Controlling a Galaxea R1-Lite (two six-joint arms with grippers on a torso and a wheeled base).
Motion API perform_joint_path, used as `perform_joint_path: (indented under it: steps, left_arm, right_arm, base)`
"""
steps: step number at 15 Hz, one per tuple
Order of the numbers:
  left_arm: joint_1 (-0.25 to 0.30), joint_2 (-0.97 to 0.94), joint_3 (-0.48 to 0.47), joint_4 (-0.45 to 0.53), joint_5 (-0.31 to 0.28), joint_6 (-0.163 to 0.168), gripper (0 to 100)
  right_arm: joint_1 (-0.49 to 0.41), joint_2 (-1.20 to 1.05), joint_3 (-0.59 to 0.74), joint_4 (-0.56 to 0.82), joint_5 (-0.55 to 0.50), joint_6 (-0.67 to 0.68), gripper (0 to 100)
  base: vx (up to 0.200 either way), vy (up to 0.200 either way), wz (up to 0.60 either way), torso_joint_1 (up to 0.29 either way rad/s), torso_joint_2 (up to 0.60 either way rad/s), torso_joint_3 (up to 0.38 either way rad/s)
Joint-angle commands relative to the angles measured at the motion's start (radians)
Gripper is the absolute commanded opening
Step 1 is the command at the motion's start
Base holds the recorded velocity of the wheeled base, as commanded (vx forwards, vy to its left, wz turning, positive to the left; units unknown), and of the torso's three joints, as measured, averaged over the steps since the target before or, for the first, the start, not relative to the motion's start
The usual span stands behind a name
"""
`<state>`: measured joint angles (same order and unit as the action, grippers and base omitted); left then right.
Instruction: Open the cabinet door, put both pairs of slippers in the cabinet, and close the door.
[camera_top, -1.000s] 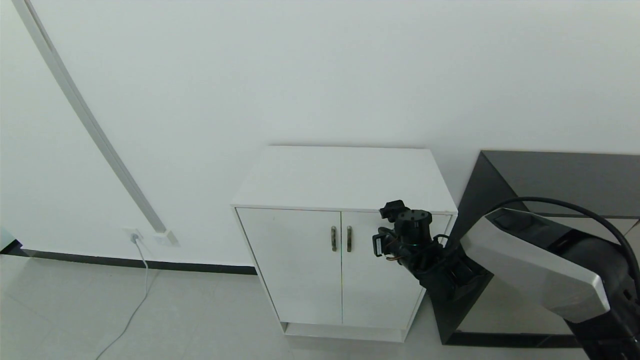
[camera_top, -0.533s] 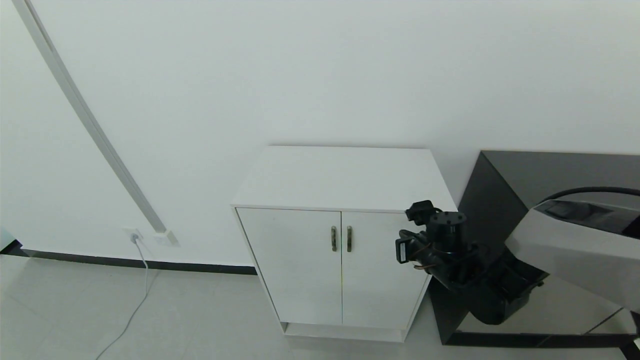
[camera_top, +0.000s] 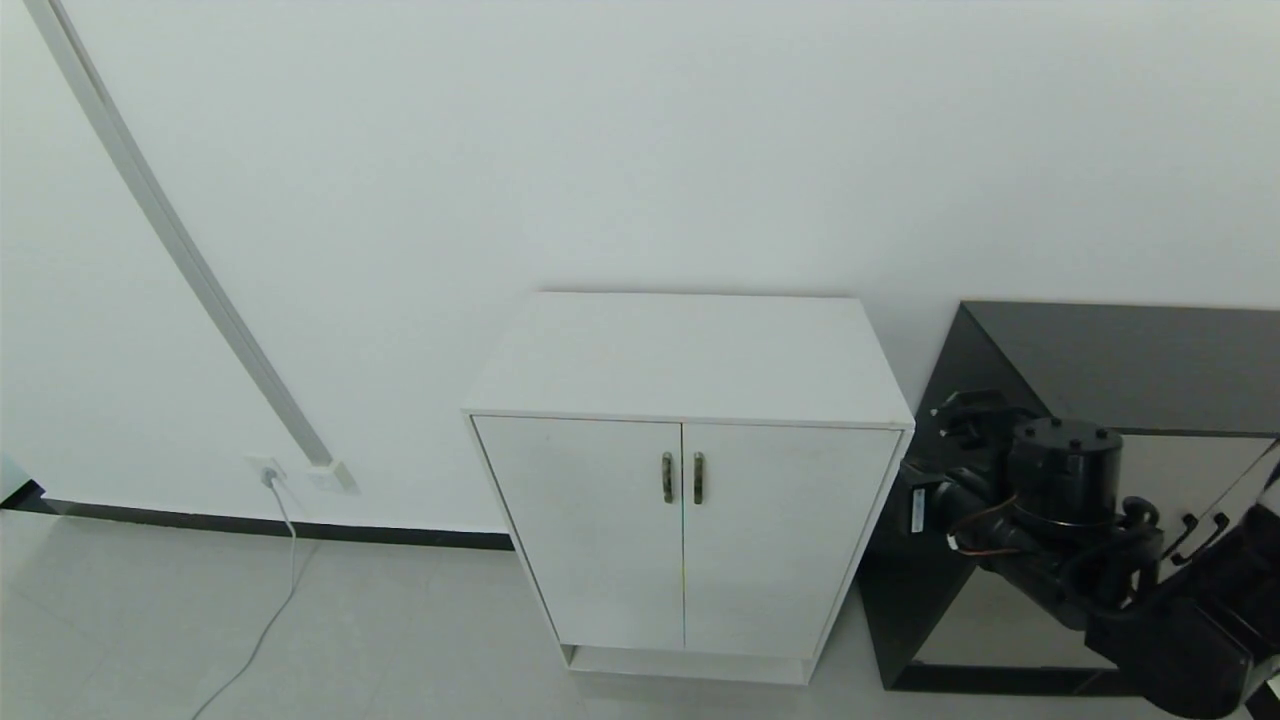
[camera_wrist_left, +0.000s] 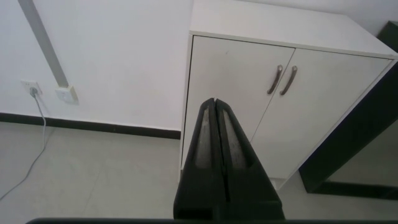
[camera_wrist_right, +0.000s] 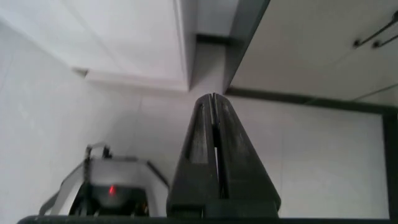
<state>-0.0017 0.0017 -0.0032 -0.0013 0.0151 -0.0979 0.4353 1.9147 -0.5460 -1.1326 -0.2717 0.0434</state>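
A white cabinet (camera_top: 680, 360) stands against the wall with both doors closed. Two dark handles (camera_top: 667, 477) sit side by side at the seam between the doors. My right arm (camera_top: 1060, 490) hangs to the right of the cabinet, in front of a black unit. The right gripper (camera_wrist_right: 214, 99) is shut and points mostly sideways. In the left wrist view the left gripper (camera_wrist_left: 215, 102) is shut and empty, held back from the cabinet (camera_wrist_left: 249, 74) and aimed at its left door, with the handles (camera_wrist_left: 281, 79) off to one side.
A black glossy cabinet (camera_top: 1100, 350) stands just right of the white one. A wall socket with a trailing cable (camera_top: 268, 472) and a grey slanted conduit (camera_top: 180, 240) are at the left. Open grey floor (camera_top: 380, 640) lies before the cabinet.
My right arm has swung to the right, away from the white cabinet's right door, and now sits in front of the black cabinet. The doors stay closed.
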Motion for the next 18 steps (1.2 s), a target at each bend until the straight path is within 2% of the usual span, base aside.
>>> perform_joint_path:
  steps: [1,4,5,7,12,16,18]
  left_arm:
    - [-0.001,0.0,0.0,0.0,0.0,0.0,0]
    - [0.0,0.0,0.0,0.0,0.0,0.0,0]
    - [0.0,0.0,0.0,0.0,-0.001,0.001,0]
    - [0.0,0.0,0.0,0.0,-0.001,0.001,0]
    - [0.0,0.0,0.0,0.0,-0.001,0.0,0]
    - [0.0,0.0,0.0,0.0,-0.004,0.003,0]
    - [0.0,0.0,0.0,0.0,-0.004,0.003,0]
  right_arm:
    - [-0.055,-0.155,0.155,-0.003,0.0,0.001,0]
    - [-0.133,-0.246,0.278,-0.024,0.0,-0.004,0]
    - [-0.194,-0.304,0.342,-0.026,0.008,-0.022,0]
    - [-0.259,-0.378,0.405,-0.024,0.02,-0.033,0]
    - [-0.343,-0.559,0.546,-0.016,0.124,-0.076,0]
    - [-0.359,-0.746,0.546,0.226,0.201,-0.076,0]
    - [-0.357,-0.899,0.546,0.438,0.221,-0.074,0]
  base:
    - [0.0,0.0,0.0,0.0,0.0,0.0]
    - [0.0,0.0,0.0,0.0,0.0,0.0]
    - [0.0,0.0,0.0,0.0,0.0,0.0]
    - [0.0,0.0,0.0,0.0,0.0,0.0]
    - [0.0,0.0,0.0,0.0,0.0,0.0]
    - [0.0,0.0,0.0,0.0,0.0,0.0]
    - [0.0,0.0,0.0,0.0,0.0,0.0]
